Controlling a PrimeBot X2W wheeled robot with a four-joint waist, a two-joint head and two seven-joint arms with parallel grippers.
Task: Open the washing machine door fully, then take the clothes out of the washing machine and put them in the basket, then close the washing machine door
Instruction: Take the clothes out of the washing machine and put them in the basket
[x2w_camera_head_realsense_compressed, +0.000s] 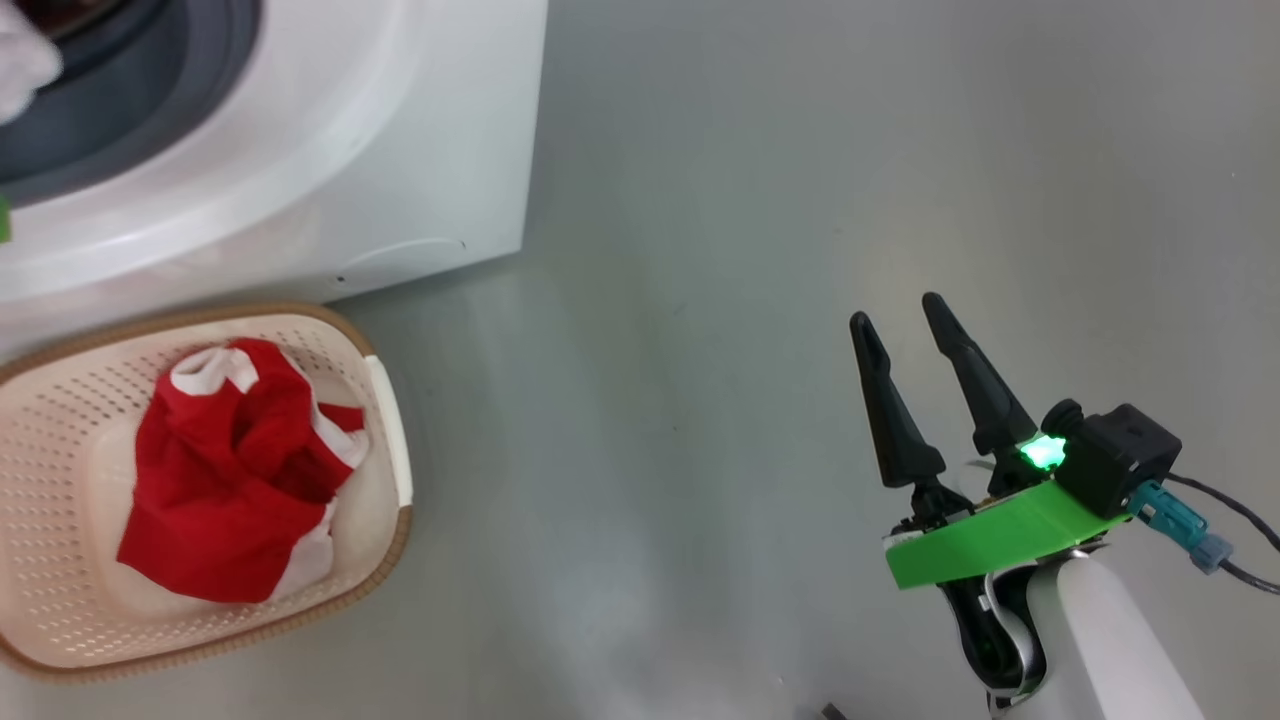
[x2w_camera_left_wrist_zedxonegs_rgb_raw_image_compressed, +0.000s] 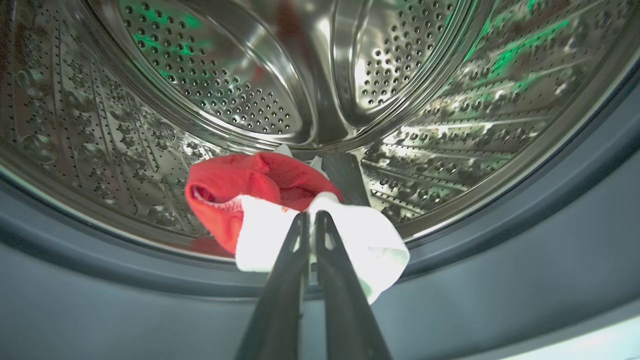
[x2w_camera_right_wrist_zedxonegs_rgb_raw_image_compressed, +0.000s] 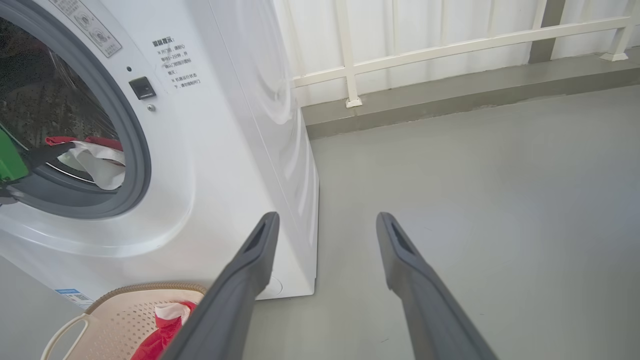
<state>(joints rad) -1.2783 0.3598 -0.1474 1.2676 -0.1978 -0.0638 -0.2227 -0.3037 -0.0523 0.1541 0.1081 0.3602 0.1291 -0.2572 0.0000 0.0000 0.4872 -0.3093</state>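
Left pincer (x2w_camera_left_wrist_zedxonegs_rgb_raw_image_compressed: 311, 215): fingers pinched almost flat together on the white part of a red-and-white garment (x2w_camera_left_wrist_zedxonegs_rgb_raw_image_compressed: 260, 185), so I've got cloth clamped, not air.
Where that garment sits: low in the steel drum (x2w_camera_left_wrist_zedxonegs_rgb_raw_image_compressed: 225, 90), bunched up right at the front lip next to the grey gasket (x2w_camera_left_wrist_zedxonegs_rgb_raw_image_compressed: 500, 250).
Why grab there: the white fold is the bit nearest the opening and it stands proud, so it looks like the easiest handle.
Right pincer (x2w_camera_head_realsense_compressed: 897, 312): wide open, nothing in it, hanging over bare floor (x2w_camera_head_realsense_compressed: 700, 300) well off to the side of the washing machine (x2w_camera_head_realsense_compressed: 400, 150). My guess is it's parked there to stay out of the left arm's way.
Basket (x2w_camera_head_realsense_compressed: 200, 315): on the floor just beside the machine's front, under the opening, so it's a short carry. A red garment (x2w_camera_head_realsense_compressed: 230, 470) with white bands is lying in it.
Progress: unloading looks about half done, I reckon. Can't see anything else deeper in the drum.
Next: pull back over the gasket, over to the basket, let go. Door comes last.
Risk: it's a thin pinch on a loose fold, so it could slip or drag on the gasket.
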